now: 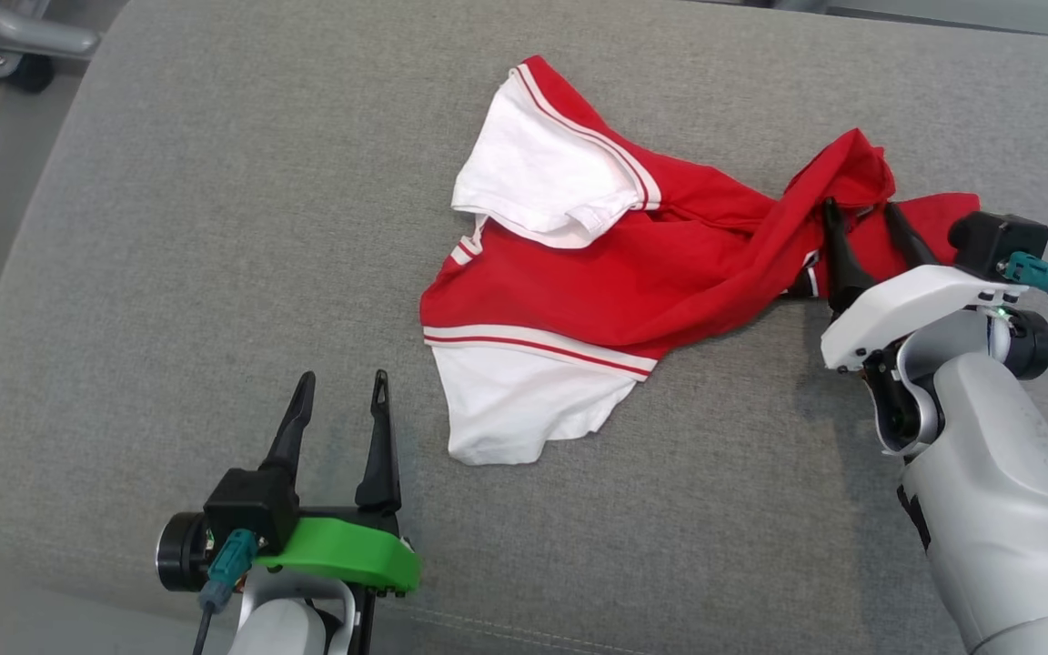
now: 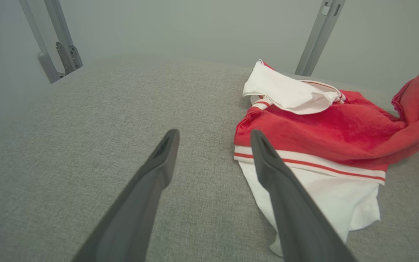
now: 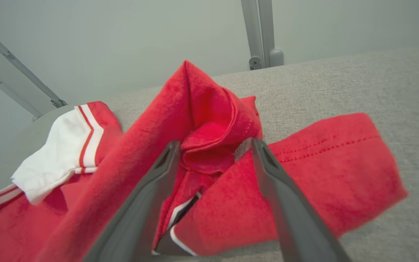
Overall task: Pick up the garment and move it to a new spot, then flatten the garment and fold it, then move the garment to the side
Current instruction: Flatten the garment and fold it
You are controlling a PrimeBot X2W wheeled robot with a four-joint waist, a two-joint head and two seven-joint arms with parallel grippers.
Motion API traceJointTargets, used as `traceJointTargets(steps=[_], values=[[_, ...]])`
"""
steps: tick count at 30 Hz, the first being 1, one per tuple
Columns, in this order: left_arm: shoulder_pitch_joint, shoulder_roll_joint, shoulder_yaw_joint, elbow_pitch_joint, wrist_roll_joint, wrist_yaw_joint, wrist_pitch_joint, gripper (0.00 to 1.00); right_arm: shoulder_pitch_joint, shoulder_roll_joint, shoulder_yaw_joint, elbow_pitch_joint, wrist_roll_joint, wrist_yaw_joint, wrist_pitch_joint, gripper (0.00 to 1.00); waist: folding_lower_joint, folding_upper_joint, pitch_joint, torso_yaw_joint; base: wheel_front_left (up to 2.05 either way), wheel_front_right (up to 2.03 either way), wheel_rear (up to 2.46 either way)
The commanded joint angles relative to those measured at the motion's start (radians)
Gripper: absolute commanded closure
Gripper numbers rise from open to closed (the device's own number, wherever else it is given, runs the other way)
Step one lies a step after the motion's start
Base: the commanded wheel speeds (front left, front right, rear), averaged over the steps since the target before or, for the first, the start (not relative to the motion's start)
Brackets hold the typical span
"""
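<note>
The garment (image 1: 651, 273) is a red top with white sleeves and striped trim, lying crumpled on the grey cushion (image 1: 215, 273). Its bunched red end (image 3: 209, 120) rises between the fingers of my right gripper (image 1: 861, 211), which stands open over that fold at the garment's right side. One white sleeve (image 2: 326, 196) lies just right of my left gripper (image 2: 215, 135), which is open above bare cushion (image 2: 86, 145), near the front edge and apart from the cloth. In the head view the left gripper (image 1: 342, 380) sits at the lower left.
Grey metal frame legs (image 2: 56, 40) stand behind the cushion's far edge, and another post (image 3: 260, 32) rises behind the garment. A wheeled frame (image 1: 24, 45) is at the upper left beyond the cushion. Bare grey cushion spreads to the garment's left.
</note>
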Motion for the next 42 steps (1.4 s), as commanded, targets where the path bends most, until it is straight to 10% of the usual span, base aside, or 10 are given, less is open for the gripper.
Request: traceJointTargets(steps=[1,4,9,17,25,42], values=[[-0.010,0.001,0.000,0.002,-0.002,0.007,0.000,0.00,-0.020,-0.002,-0.013,0.032,0.009,-0.001,-0.002,0.00,0.0000,0.0061,0.008,0.035,0.00,0.00,0.00],[-0.006,0.001,-0.002,0.004,-0.006,0.009,0.000,0.00,-0.059,0.002,-0.044,0.103,0.034,-0.001,-0.005,0.21,0.0000,0.0061,0.009,0.055,0.00,0.00,0.00],[-0.001,0.001,-0.006,0.002,-0.008,0.013,0.000,0.00,-0.109,-0.008,-0.060,0.190,0.041,-0.001,-0.034,1.00,0.0000,0.0061,0.008,0.071,0.00,0.00,0.00],[0.015,0.001,0.007,-0.003,-0.009,0.020,0.000,0.00,-0.109,-0.015,-0.009,0.151,0.108,-0.001,-0.080,1.00,0.0000,0.0061,-0.007,0.028,0.00,0.00,0.00],[0.030,0.001,0.025,-0.003,0.005,0.016,0.000,0.00,0.080,-0.076,0.051,-0.193,0.289,-0.001,0.032,1.00,0.0000,0.0061,-0.029,-0.074,0.00,0.00,0.00],[0.043,0.001,0.042,0.005,0.028,-0.001,0.000,0.00,0.528,-0.004,-0.245,-0.897,0.450,0.000,0.479,1.00,0.0000,0.0061,-0.049,-0.188,0.00,0.00,0.00]])
